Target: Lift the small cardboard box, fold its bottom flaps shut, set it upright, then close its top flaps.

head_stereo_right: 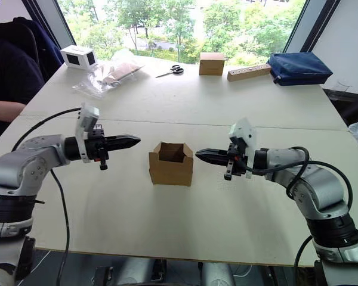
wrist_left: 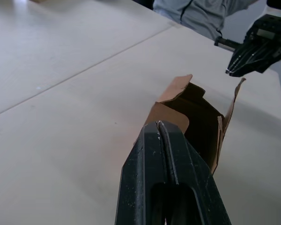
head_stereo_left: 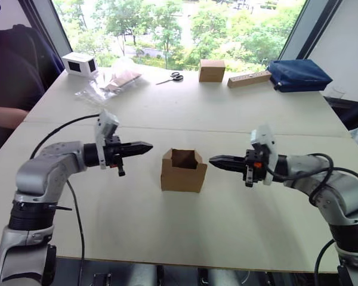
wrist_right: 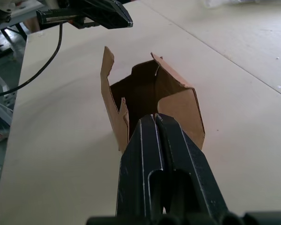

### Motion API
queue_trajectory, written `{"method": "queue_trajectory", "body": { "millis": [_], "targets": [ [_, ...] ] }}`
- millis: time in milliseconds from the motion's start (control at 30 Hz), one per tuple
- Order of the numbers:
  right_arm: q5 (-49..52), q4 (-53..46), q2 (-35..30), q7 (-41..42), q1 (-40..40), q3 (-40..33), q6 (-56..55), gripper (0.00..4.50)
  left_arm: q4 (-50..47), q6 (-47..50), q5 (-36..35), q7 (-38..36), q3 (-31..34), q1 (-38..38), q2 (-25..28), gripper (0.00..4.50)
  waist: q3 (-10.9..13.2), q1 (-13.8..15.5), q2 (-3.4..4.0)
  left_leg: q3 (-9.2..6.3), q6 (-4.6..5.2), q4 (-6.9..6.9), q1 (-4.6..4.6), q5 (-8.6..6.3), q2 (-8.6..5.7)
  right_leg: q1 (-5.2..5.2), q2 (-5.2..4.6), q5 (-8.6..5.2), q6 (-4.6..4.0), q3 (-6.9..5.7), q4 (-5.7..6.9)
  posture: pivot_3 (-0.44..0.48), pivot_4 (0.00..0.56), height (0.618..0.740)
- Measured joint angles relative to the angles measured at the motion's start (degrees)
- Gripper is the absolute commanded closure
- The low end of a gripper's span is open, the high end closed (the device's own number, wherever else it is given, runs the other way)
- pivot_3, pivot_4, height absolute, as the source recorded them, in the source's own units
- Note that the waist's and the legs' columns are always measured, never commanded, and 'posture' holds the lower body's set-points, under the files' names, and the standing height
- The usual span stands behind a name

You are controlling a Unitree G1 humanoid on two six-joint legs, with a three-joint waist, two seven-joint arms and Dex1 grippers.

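The small cardboard box (head_stereo_left: 184, 171) stands upright on the white table (head_stereo_left: 167, 232) between my two arms, plain brown, its top flaps (head_stereo_left: 183, 158) raised so the dark inside shows. The bottom flaps are hidden under it. My left gripper (head_stereo_left: 148, 146) is shut and points at the box from its left, a short gap away and slightly above its rim. On the other side, my right gripper (head_stereo_left: 213, 160) is shut too, its tip close to the box's right upper edge without touching. The wrist views show the box (wrist_left: 196, 117) (wrist_right: 150, 101) just past each gripper's tip.
At the table's far side lie a white box with a dark window (head_stereo_left: 79, 64), a plastic bag (head_stereo_left: 116, 78), scissors (head_stereo_left: 171, 77), a brown cube box (head_stereo_left: 212, 70), a wooden block (head_stereo_left: 249, 79) and a blue pouch (head_stereo_left: 298, 74). A person (head_stereo_left: 6, 89) sits at the far left.
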Motion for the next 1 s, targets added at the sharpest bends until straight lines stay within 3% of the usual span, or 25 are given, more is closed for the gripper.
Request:
{"method": "queue_trajectory", "body": {
  "millis": [400, 1000],
  "targets": [
    [-7.2, 5.4, 2.4, 3.5, -5.6, 5.1, -3.2, 4.50, 3.2, -6.0, 4.7, -3.2, -7.4, -4.3, -0.6, 4.49, 0.0, 0.0, 0.00, 0.02, 0.00, -0.02, 0.00, 0.00, 0.00, -0.03, 0.08, 0.00, 0.00, 0.00, 0.00, 0.000, 0.150, 0.740],
    [-14.6, 10.4, 7.3, 7.2, -8.2, 11.1, -7.7, 4.50, 6.5, -13.6, 13.2, -6.6, -14.6, -4.4, -1.7, 4.49, 0.0, 0.0, 0.01, 0.05, 0.00, -0.01, -0.01, 0.00, 0.00, -0.03, 0.08, 0.00, 0.00, 0.00, 0.00, 0.000, 0.150, 0.740]
  ]
}}
